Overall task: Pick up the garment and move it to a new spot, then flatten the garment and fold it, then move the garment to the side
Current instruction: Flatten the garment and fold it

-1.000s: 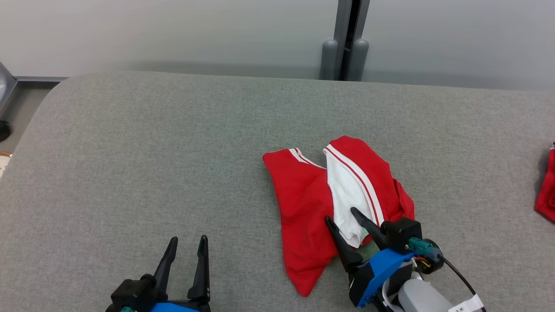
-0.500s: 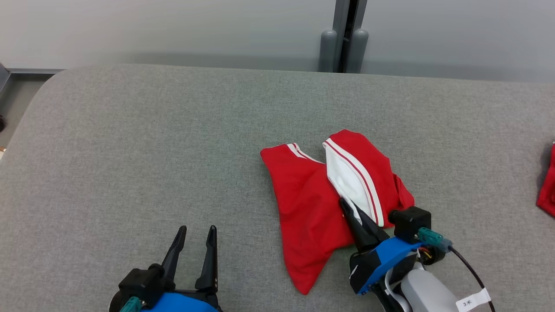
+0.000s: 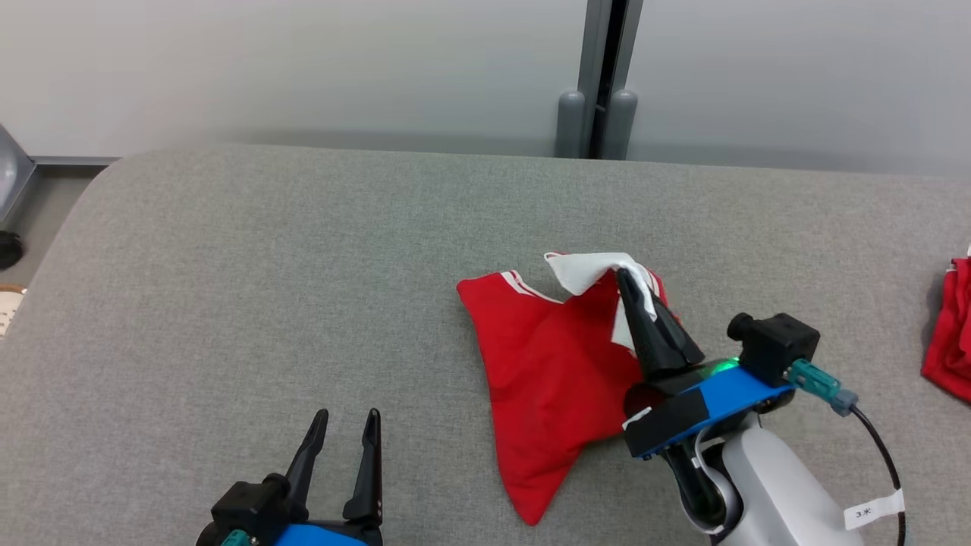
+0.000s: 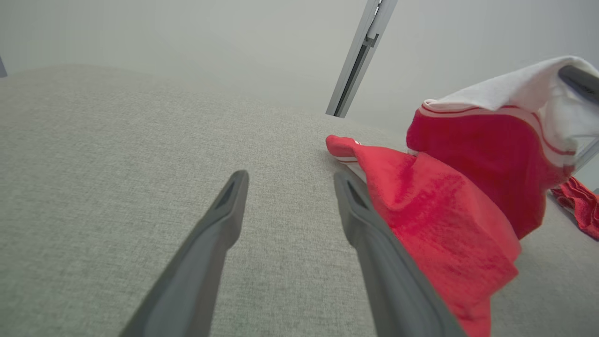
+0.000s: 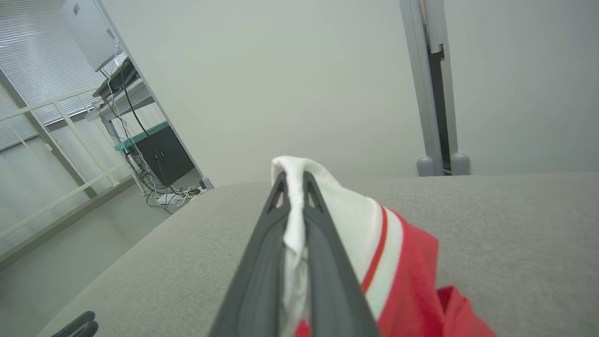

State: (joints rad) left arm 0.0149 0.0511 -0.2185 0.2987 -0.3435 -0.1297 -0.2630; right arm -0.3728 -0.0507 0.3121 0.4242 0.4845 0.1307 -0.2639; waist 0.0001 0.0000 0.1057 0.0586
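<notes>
Down at the lower left of the head view, found the left gripper point(image 3: 347, 417) hovering over the grey fabric surface point(image 3: 227, 288), fingers fully open, gripping nothing, well apart from the cloth. Saw through the left wrist view the same parted fingers with bare grey fabric between them and red cloth rising off to that view's right. Further right, near the middle of the surface, found the red garment point(image 3: 546, 356) with white trim: left part and lower pointed corner lying flat, upper right part drawn up into a peak. At that peak, noted the white lining point(image 3: 584, 271) pinched between the tips of the right gripper point(image 3: 626, 274), fingers pressed together on the fabric, with the blue wrist block point(image 3: 721, 394) low over the garment's right edge and the pale forearm point(image 3: 766, 485) reaching in from the lower right. Confirmed in the right wrist view: white cloth squeezed in the slit between the two fingers, spilling over the tips and down to that view's right into red. Against the pale wall point(image 3: 303, 61), made out a grey post point(image 3: 599, 76). At the far right edge of the surface, well apart from the right gripper, spotted a second red cloth point(image 3: 948, 341), partly cut off.
</notes>
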